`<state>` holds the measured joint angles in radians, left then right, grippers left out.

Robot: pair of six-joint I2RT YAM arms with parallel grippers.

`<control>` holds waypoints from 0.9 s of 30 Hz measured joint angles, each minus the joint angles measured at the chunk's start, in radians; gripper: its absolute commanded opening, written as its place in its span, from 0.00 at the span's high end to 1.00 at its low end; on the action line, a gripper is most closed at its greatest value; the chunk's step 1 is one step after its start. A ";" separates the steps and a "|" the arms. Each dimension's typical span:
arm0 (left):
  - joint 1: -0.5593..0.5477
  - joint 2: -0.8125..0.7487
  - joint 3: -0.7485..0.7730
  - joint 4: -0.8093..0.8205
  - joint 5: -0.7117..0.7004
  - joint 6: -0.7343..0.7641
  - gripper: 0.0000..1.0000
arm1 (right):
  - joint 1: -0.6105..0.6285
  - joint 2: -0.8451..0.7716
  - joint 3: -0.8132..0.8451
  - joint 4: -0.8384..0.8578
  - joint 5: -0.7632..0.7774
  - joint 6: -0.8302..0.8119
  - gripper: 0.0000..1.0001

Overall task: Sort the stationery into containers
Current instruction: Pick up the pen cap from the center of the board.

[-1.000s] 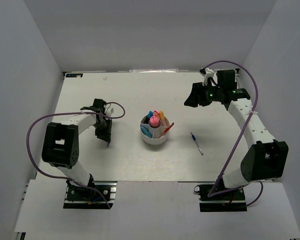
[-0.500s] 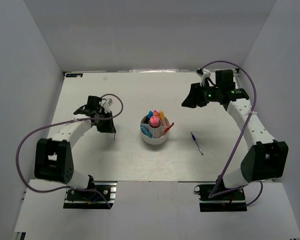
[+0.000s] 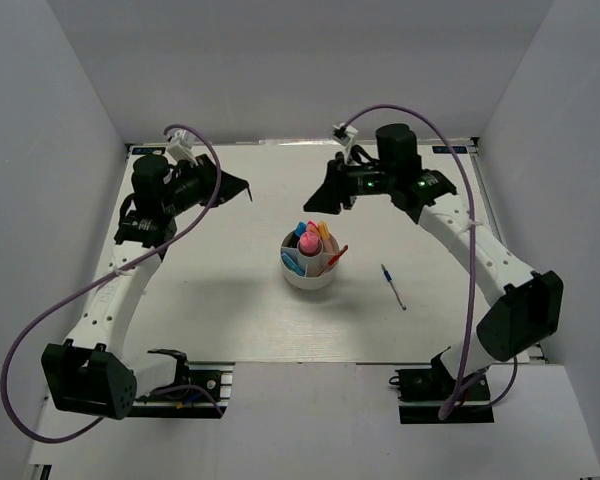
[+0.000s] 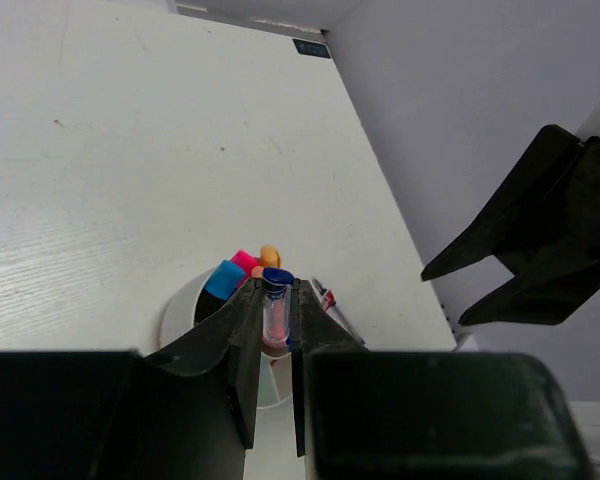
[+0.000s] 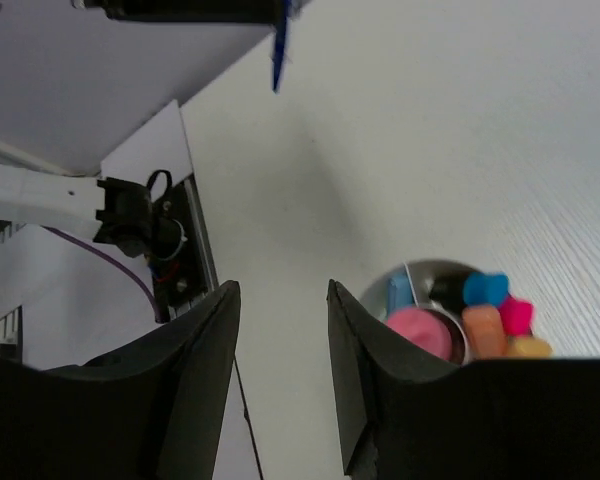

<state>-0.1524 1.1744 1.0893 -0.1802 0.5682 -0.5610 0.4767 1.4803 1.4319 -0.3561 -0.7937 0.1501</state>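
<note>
Top view: the left tool (image 3: 242, 186) hangs raised at the far left. The white cup (image 3: 292, 277) lies to its right and nearer the bases, mid-tabletop (image 3: 230, 300). A loose blue pen (image 3: 393, 286) lies slantwise right of the cup, closer to the right arm.

Left wrist: the tool is clenched on a thin blue-tipped pen (image 4: 275, 315), its tip aimed toward the cup.

Right wrist: the right tool (image 5: 280, 300) stands parted and empty, with the cup beside it.

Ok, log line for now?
left hand: shut on thin blue-capped pen | right hand: open, empty | round white cup: holds highlighters | thin blue pen: on table
</note>
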 measured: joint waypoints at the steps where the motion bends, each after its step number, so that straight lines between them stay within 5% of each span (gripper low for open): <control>1: 0.000 0.005 0.000 0.010 0.006 -0.022 1.00 | 0.026 0.021 0.019 0.021 -0.002 0.017 0.53; 11: -0.008 0.015 0.000 0.045 0.025 -0.145 1.00 | 0.187 0.282 0.223 0.151 0.016 0.215 0.54; 27: -0.008 -0.008 -0.003 0.042 0.026 -0.150 1.00 | 0.235 0.311 0.291 0.149 0.061 0.229 0.54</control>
<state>-0.1604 1.1664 1.0863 -0.1379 0.5938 -0.7109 0.7120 1.7912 1.7229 -0.2070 -0.7322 0.3794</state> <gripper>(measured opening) 0.249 0.455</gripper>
